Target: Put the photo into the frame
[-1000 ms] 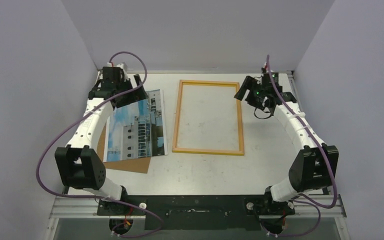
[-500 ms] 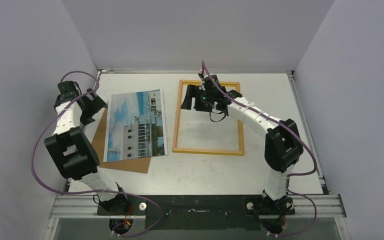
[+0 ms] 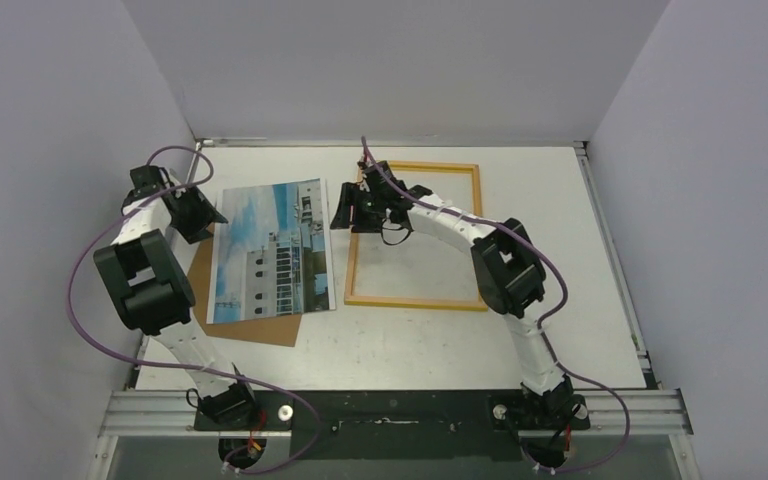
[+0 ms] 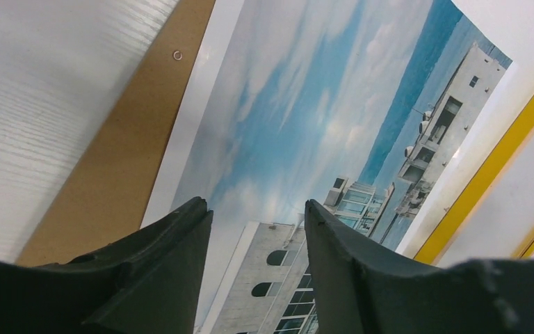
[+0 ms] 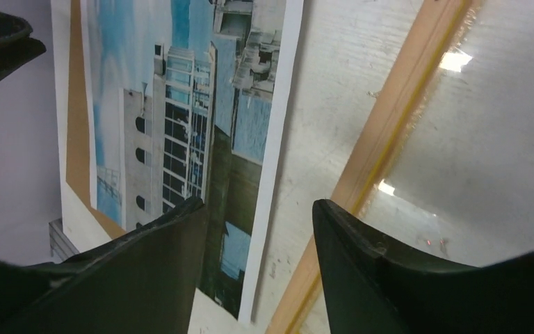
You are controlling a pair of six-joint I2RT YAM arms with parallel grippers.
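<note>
- Photo (image 3: 273, 250) is lying face up on the left part of the tabletop (image 3: 560, 200), resting on a brown backing board (image 3: 260, 330) that is showing past its left and near edges.
- Its long axis is running from near to far, parallel to the long rails of the frame (image 3: 415, 301), which is lying just beside it on the right.
- Left pincer (image 4: 256, 203) is hanging over the photo's far left margin, jaws parted and enclosing nothing.
- Right pincer (image 5: 256, 202) is hanging over the photo's far right edge, above the strip between it and the frame's left rail, jaws likewise apart and empty.
- Both pincers are standing about equally near the sheet, one at each long side. A lift would probably be turning on pinching those two edges.
- The photo is presenting as a thin, flat, white-bordered sheet, likely to flex when raised.
- The frame is showing a slim light-wood rail with a yellow edge. Glints inside it are suggesting a clear pane.
</note>
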